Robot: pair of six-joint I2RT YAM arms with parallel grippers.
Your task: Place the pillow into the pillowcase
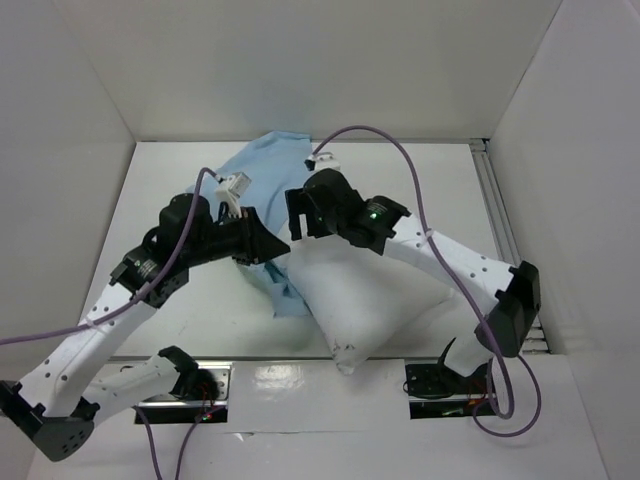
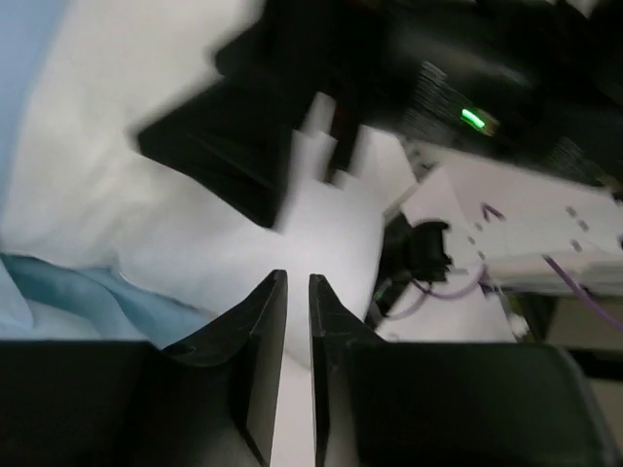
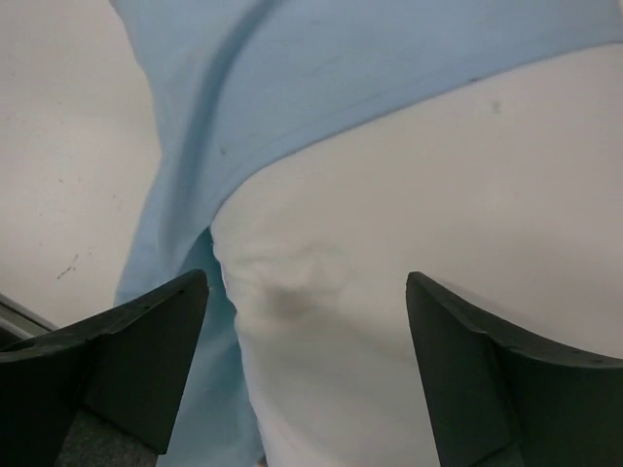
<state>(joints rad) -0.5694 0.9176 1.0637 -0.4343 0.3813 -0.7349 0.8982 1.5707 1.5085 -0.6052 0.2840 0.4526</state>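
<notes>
The white pillow point(image 1: 370, 290) lies on the counter point(image 1: 170, 190), its far end tucked under the blue pillowcase point(image 1: 270, 165) — right fingers point(image 3: 136, 350) spread wide above it, empty; left fingers point(image 2: 255, 350) nearly closed, whether pinching cloth I cannot tell.

A white table point(image 1: 165, 200) stands enclosed by plain white panels: a back wall point(image 1: 300, 60) on the far side, a left wall point(image 1: 50, 150) and a right wall point(image 1: 575, 150). A metal rail point(image 1: 497, 205) runs along the table's right edge. The light is even and bright.
</notes>
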